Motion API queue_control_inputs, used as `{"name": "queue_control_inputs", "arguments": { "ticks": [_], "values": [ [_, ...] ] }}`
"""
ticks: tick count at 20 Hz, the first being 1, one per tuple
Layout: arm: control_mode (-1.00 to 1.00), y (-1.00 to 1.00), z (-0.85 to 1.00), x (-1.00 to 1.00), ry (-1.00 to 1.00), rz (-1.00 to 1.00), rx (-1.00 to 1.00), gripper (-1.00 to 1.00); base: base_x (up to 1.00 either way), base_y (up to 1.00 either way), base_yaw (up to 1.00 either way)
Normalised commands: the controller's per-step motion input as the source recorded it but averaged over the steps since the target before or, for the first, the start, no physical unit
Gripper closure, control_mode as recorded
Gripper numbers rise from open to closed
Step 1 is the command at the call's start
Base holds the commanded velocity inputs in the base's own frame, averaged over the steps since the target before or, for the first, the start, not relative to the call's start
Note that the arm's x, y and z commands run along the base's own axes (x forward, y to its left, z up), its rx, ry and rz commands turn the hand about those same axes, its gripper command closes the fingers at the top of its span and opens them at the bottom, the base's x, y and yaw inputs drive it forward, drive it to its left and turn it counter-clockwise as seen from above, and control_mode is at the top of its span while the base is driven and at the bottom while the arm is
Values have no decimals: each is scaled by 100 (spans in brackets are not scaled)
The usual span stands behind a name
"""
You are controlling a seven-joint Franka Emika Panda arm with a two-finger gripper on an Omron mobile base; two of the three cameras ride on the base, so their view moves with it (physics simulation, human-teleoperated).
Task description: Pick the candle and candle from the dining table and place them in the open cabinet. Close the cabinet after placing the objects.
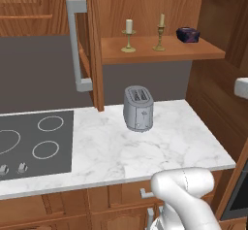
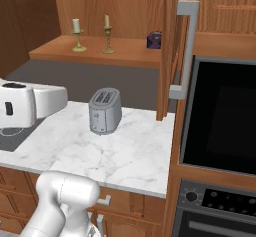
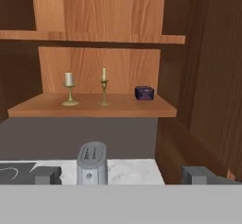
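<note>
Hand view puts us square in front of the open cabinet [image 3: 94, 106], and both pieces are home on its lower shelf: the thick cream candle [image 3: 69, 90] at about ten o'clock from centre, the thin tapered candle [image 3: 104, 87] just beside it toward eleven, each upright on its own brass stick, standing apart and not touching. Further along the shelf at one o'clock sits a small dark purple box [image 3: 144, 93]. The gripper [image 3: 120, 175] holds nothing, its two dark tips spread wide at the bottom edge with the toaster [image 3: 91, 164] showing between them, down on the marble counter [image 1: 160, 141]. So by my reading the placing is done and one job is left: closing up. From the left base view the cabinet door [image 1: 89, 44] stands swung out edge-on at eleven o'clock with its long grey bar handle [image 1: 76, 44] facing us; the right base view shows another grey bar handle [image 2: 185, 51] at one o'clock. The count: two candles, one box, one toaster, two shelves visible inside the cabinet, and one black hob [image 1: 34, 144] at nine o'clock.
</note>
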Motion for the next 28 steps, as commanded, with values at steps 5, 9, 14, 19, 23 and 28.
{"name": "queue_control_inputs", "arguments": {
  "ticks": [5,9,14,19,23,28],
  "values": [
    [-100,0,0,-22,0,-1,3,-100,0,0,0],
    [-100,-7,0,-21,0,0,3,-100,0,0,0],
    [-100,-6,0,-24,0,0,1,-100,0,0,0],
    [-100,-7,0,-15,1,0,1,-100,0,0,0],
    [-100,-5,0,-16,0,0,0,-100,0,0,0],
    [-100,-5,0,-15,0,0,0,-100,0,0,0]
  ]
}}
